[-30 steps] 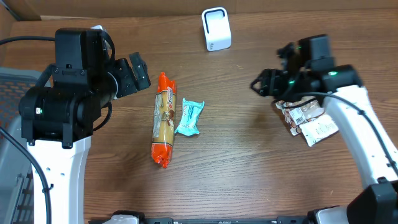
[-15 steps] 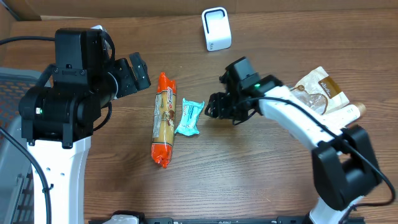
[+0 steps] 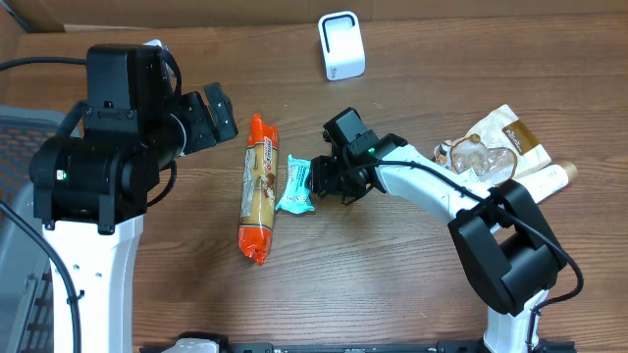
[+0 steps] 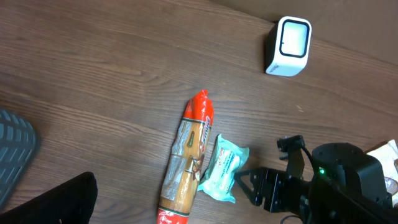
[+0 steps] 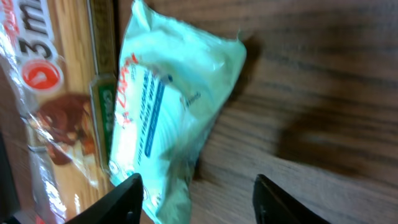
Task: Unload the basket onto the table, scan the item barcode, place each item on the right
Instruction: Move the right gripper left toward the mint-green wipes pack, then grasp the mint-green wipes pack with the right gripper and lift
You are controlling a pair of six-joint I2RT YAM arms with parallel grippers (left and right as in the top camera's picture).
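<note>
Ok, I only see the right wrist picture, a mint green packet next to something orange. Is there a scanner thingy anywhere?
Observer: Yes, a white scanner box stands near the far edge of the table, well beyond the packet.
Operator: What's the orange thing?
Observer: A long tube pack with orange ends, lying alongside the packet.
Operator: Where's the other arm?
Observer: The left end effector is open and empty, on the tube pack's other side.
</note>
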